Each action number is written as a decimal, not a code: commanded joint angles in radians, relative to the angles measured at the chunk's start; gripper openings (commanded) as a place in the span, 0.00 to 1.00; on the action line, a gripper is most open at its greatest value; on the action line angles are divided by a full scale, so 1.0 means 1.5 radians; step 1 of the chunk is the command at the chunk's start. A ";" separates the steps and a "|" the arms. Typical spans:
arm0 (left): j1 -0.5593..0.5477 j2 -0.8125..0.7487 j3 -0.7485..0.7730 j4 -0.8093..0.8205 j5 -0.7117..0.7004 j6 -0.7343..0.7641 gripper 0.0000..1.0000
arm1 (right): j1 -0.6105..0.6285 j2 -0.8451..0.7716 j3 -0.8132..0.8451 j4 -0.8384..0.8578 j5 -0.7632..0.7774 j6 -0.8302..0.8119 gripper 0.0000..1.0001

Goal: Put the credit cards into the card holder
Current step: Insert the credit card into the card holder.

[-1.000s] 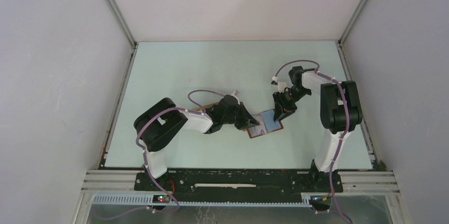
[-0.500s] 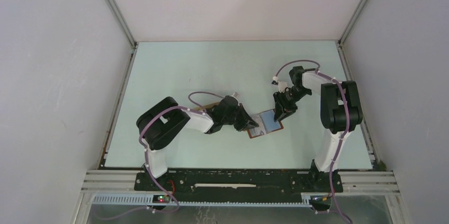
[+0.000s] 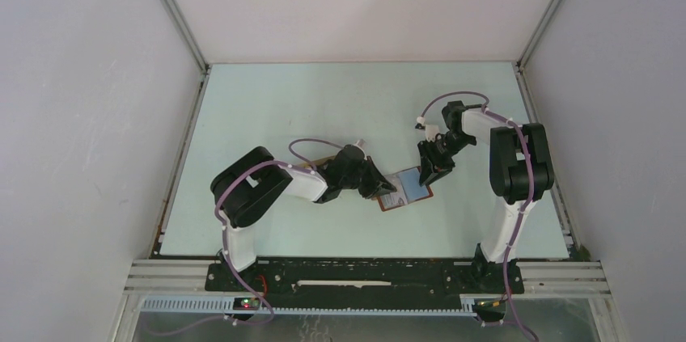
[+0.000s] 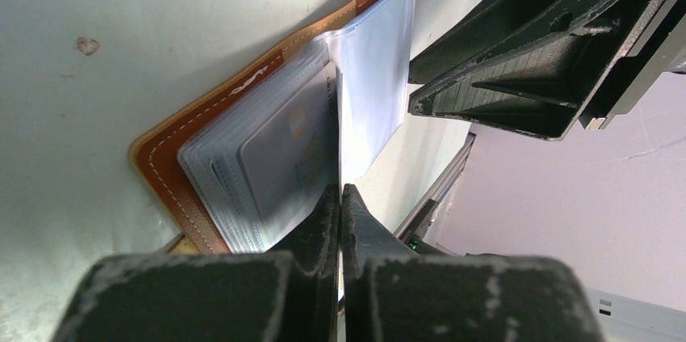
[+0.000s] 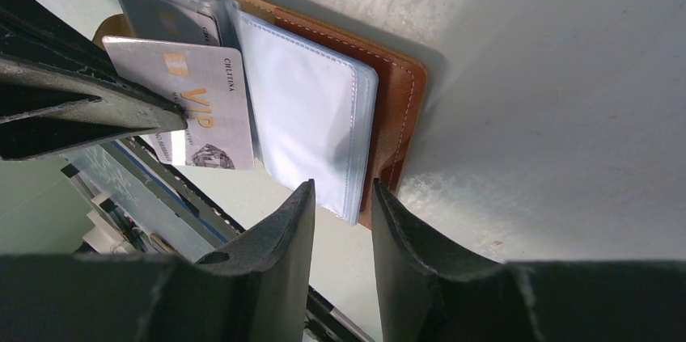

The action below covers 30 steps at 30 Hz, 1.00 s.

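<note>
Card holder (image 3: 407, 189) open on bench (image 3: 283, 99) in top view, between left pincer (image 3: 385, 188) and right pincer (image 3: 426, 174). Right wrist: left pincer clamps credit card (image 5: 206, 103); right pincer gapes astride clear sleeve (image 5: 307, 99), gripping nothing. Left wrist: credit card edge-on, just beside clear sleeve. Risk: unheld sleeve may buckle, card skidding past.

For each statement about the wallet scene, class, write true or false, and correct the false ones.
1. The card holder lies open on the table. True.
2. The left gripper is shut on the VIP card. True.
3. The VIP card is tucked fully inside a pocket. False: it is pinched in the left gripper, with most of its face bare.
4. The right gripper has its jaws pressed together. False: they stand apart, at the edge of a clear sleeve.
5. The card holder's leather is black. False: it is reddish-brown.
</note>
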 commanded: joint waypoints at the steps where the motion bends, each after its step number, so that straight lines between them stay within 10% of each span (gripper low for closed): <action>1: 0.003 -0.031 -0.003 0.026 -0.003 -0.004 0.00 | -0.004 0.009 0.006 -0.005 -0.001 0.004 0.40; 30: 0.008 0.034 0.037 0.021 0.025 -0.016 0.00 | -0.004 0.007 0.006 -0.002 -0.001 0.004 0.40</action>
